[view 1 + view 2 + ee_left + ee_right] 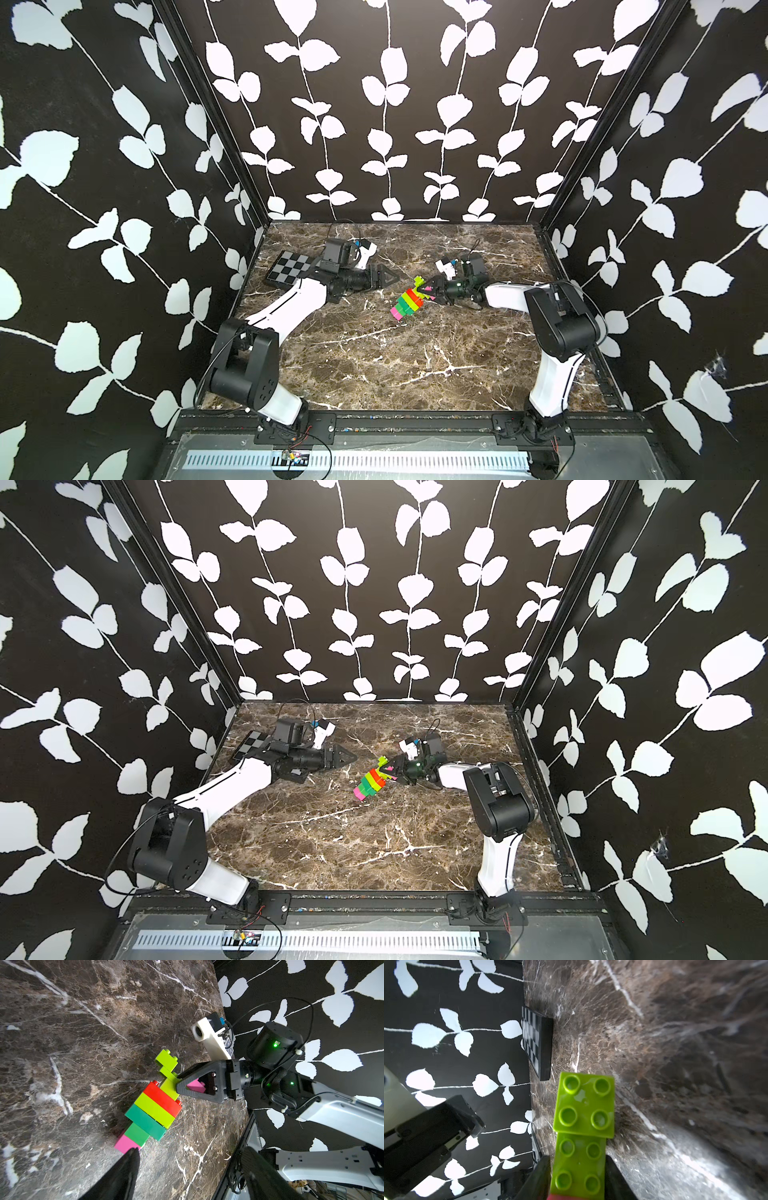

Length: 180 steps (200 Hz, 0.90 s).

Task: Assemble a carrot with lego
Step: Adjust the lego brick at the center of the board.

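The carrot [409, 302] [370, 785] lies flat on the marble table [374, 365], a joined stack banded pink, green, lime and red-orange [151, 1109]. Its leafy end is made of lime bricks [583, 1105] with a pink piece behind them. My right gripper [428, 289] [180, 1082] [577, 1159] straddles that leafy end. Its jaws stand close on both sides of the lime brick, with a thin gap showing at one finger. My left gripper [388, 277] [190, 1150] is wide open and empty, to the left of the carrot. One of its fingertips [133, 1159] points near the pink end.
A black-and-grey checkered board [286, 270] [533, 1041] lies at the back left, partly under the left arm. Patterned walls close in the table on three sides. A black rail [415, 419] runs along the front edge.
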Each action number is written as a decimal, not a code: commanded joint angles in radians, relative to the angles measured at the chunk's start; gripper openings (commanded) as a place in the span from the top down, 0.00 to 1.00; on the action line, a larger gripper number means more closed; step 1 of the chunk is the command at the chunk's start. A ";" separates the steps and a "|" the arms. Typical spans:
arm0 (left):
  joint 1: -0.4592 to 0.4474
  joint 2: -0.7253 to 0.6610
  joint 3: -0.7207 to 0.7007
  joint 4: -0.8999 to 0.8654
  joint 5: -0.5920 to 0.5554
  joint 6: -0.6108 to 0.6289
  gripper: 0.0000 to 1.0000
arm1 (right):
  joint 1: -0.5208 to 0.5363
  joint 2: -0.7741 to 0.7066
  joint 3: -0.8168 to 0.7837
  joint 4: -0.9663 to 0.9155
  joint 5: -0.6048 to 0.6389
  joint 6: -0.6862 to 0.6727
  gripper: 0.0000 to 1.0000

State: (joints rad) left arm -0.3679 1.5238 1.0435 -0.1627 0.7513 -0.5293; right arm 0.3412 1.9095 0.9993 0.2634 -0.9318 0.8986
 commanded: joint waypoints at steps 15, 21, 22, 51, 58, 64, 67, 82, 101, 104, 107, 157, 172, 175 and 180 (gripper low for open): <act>-0.005 -0.020 -0.036 0.064 0.006 -0.004 0.20 | -0.037 0.027 -0.019 -0.003 -0.009 0.060 0.55; -0.006 -0.019 -0.040 0.067 0.001 -0.003 0.20 | -0.041 0.028 -0.017 -0.023 -0.007 0.050 0.52; -0.007 -0.019 -0.041 0.067 0.001 -0.002 0.20 | -0.041 0.027 -0.017 -0.026 -0.005 0.048 0.52; -0.012 -0.014 -0.042 0.061 -0.010 0.017 0.20 | -0.072 0.021 -0.013 -0.129 0.023 -0.008 0.41; -0.012 -0.014 -0.042 0.057 -0.013 0.023 0.20 | -0.080 0.019 -0.014 -0.156 0.031 -0.024 0.40; -0.013 -0.014 -0.039 0.053 -0.016 0.029 0.20 | -0.088 0.020 -0.013 -0.177 0.034 -0.039 0.38; -0.012 -0.014 -0.039 0.052 -0.015 0.030 0.20 | -0.092 0.020 -0.012 -0.191 0.035 -0.048 0.38; -0.012 -0.014 -0.034 0.045 -0.027 0.041 0.20 | -0.113 0.009 -0.014 -0.250 0.053 -0.091 0.35; -0.013 -0.020 -0.032 0.041 -0.059 0.051 0.20 | -0.147 -0.030 -0.016 -0.343 0.103 -0.160 0.32; -0.012 -0.023 -0.031 0.040 -0.068 0.053 0.20 | -0.153 -0.039 -0.013 -0.358 0.115 -0.174 0.32; -0.012 -0.025 -0.032 0.039 -0.080 0.058 0.20 | -0.159 -0.047 -0.012 -0.372 0.128 -0.187 0.32; -0.010 -0.159 -0.034 -0.050 -0.607 0.243 0.16 | -0.200 -0.338 -0.018 -0.524 0.491 -0.446 0.30; -0.009 -0.240 -0.083 -0.017 -0.819 0.301 0.12 | -0.200 -0.477 -0.080 -0.494 0.657 -0.531 0.28; -0.009 -0.257 -0.096 -0.007 -0.855 0.312 0.11 | -0.200 -0.507 -0.096 -0.485 0.693 -0.547 0.27; -0.009 -0.286 -0.124 0.020 -0.933 0.328 0.10 | -0.200 -0.554 -0.122 -0.471 0.749 -0.573 0.25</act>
State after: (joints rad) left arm -0.3786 1.3911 0.9901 -0.1791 0.2375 -0.3370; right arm 0.1371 1.5417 0.9733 -0.1959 -0.5064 0.5232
